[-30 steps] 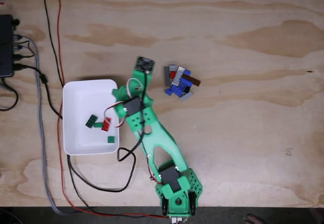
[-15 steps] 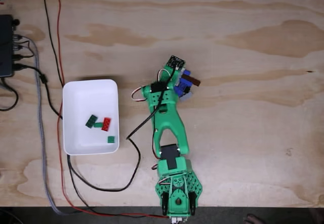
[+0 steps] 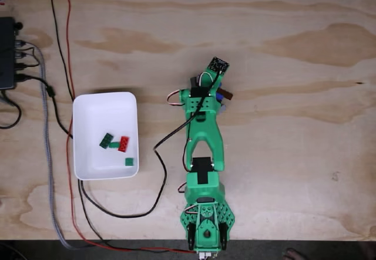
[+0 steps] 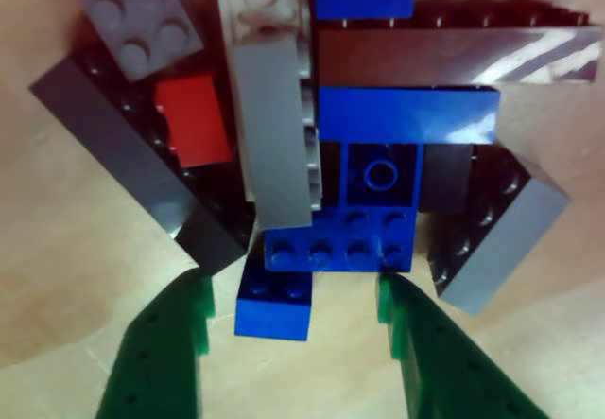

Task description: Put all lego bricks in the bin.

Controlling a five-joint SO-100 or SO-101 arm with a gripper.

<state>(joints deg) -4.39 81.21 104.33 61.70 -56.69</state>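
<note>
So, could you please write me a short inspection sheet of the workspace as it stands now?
Surface: plywood table, bare grain with darker patches.
Job's things: white bin holds three green bricks and one red brick; the brick pile lies on the table outside the bin, with a blue brick nearest the gripper.
Clutter: nothing seen.
Gripper: gripper open, its green fingers either side of the blue brick, not touching it.
Cables: red cable and black cable run down the left; a black lead loops from the arm.
Surroundings: black box at the left edge.
</note>
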